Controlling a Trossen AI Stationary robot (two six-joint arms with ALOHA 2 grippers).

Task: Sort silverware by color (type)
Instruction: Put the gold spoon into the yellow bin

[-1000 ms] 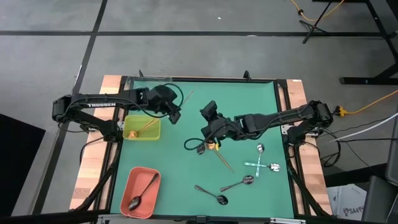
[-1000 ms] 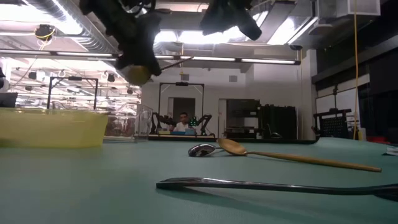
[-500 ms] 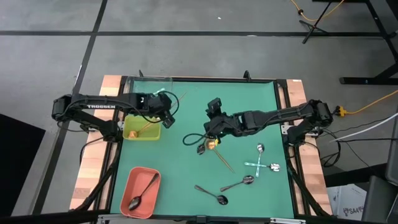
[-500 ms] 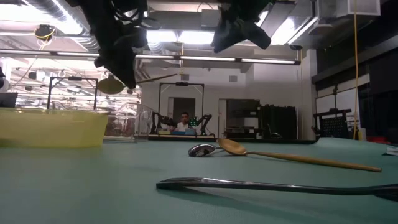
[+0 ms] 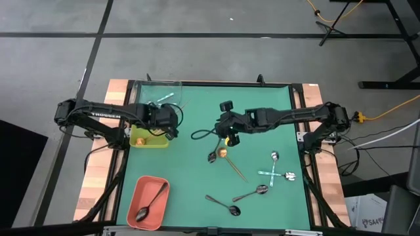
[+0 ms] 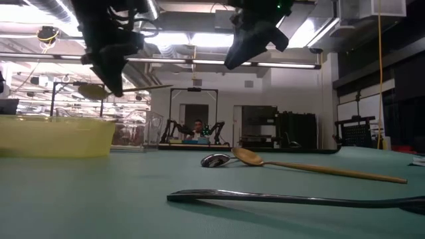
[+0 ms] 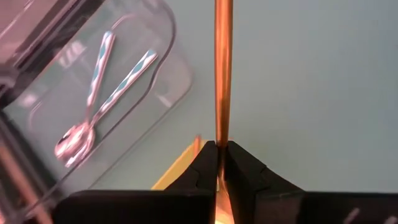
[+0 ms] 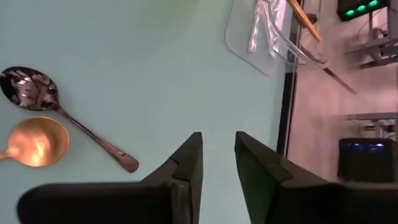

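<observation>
Left gripper (image 7: 217,163) clamps gold spoon (image 7: 222,68) over yellow tray (image 5: 148,137), far left. Release low, bowl inside rim. Right gripper (image 8: 216,158) empty, slightly parted, above table centre.

Two dark, slender jointed arms — left arm (image 5: 108,111) lettered "TROSSEN" in white. Black cable loops beside the right arm (image 5: 289,119). Gripper fingers (image 8: 186,168) matte black, blocky, wedge-tipped.

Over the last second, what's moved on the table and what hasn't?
The left gripper, shut on the copper spoon, carried it leftward over the yellow tray. The right gripper, empty, came down near the gold spoon and dark spoon. All loose spoons stayed put.
</observation>
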